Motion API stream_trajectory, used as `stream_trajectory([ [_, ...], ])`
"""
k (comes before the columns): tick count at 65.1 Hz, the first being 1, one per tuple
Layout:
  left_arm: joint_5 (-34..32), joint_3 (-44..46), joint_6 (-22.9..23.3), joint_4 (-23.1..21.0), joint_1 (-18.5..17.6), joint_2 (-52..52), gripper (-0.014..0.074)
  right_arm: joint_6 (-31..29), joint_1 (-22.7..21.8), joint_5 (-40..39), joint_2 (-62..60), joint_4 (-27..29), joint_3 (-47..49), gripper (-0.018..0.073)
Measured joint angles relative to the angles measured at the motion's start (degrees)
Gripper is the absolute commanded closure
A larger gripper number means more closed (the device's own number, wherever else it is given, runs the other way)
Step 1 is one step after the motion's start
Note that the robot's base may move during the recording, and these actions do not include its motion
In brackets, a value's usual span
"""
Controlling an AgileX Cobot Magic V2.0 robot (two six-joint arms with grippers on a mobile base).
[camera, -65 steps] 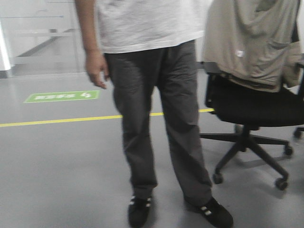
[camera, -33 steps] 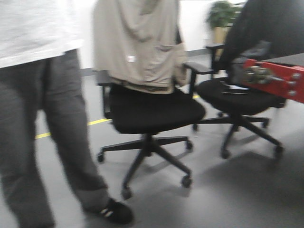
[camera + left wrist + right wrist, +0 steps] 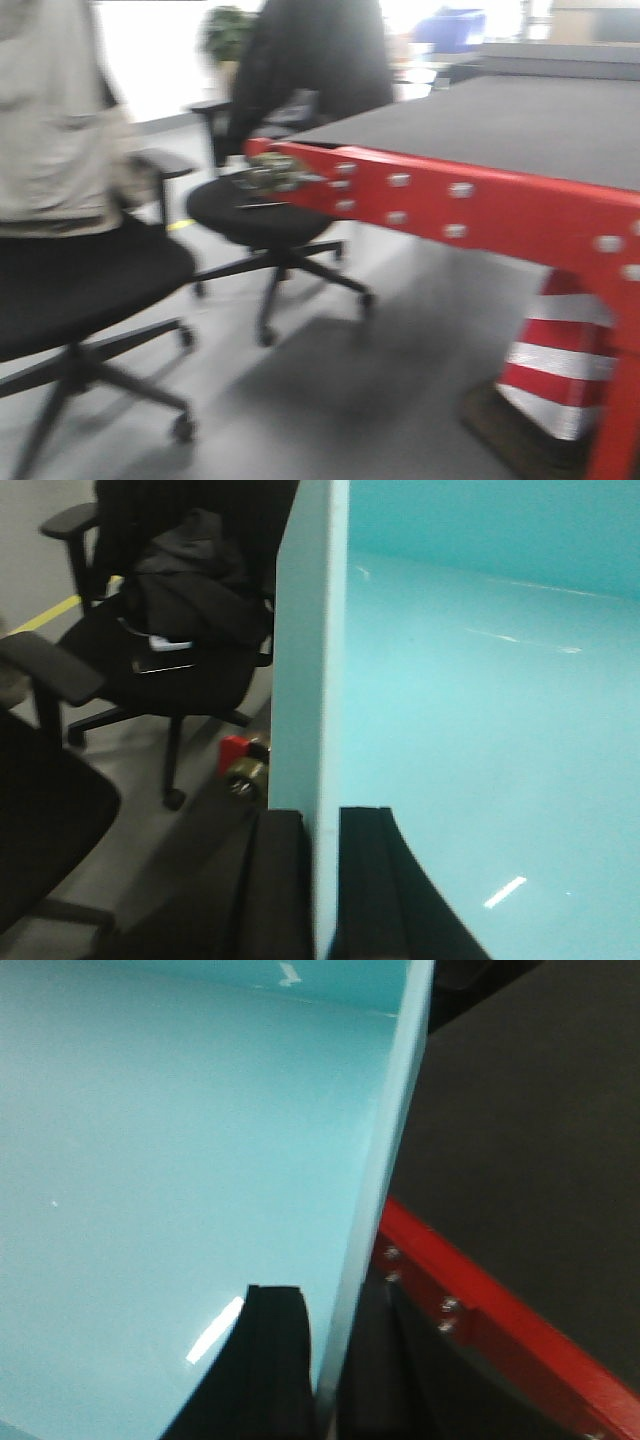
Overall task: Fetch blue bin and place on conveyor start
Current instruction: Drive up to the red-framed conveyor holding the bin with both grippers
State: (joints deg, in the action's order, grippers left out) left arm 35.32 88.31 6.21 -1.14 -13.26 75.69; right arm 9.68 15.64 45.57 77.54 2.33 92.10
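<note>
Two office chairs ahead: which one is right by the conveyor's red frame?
The chair draped with the dark jacket; its seat is beside the red end of the conveyor start. The beige-jacket chair stands further left.

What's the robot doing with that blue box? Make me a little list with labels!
Held thing: blue bin, nothing seen inside
Left gripper: shut on one bin wall
Right gripper: shut on the opposite wall
Ahead: conveyor start, grey belt with red frame
Nearby: office chairs, striped cone
</note>
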Motion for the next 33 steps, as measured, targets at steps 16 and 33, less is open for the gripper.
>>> stream_trajectory([
  [16, 0.0, 0.0, 0.0, 0.0, 0.0, 0.0, 0.0708, 0.0, 0.0, 0.0, 0.0, 0.0, 0.0, 0.0711],
  [33, 0.0, 0.0, 0.0, 0.0, 0.0, 0.0, 0.0708, 0.0, 0.0, 0.0, 0.0, 0.0, 0.0, 0.0711],
])
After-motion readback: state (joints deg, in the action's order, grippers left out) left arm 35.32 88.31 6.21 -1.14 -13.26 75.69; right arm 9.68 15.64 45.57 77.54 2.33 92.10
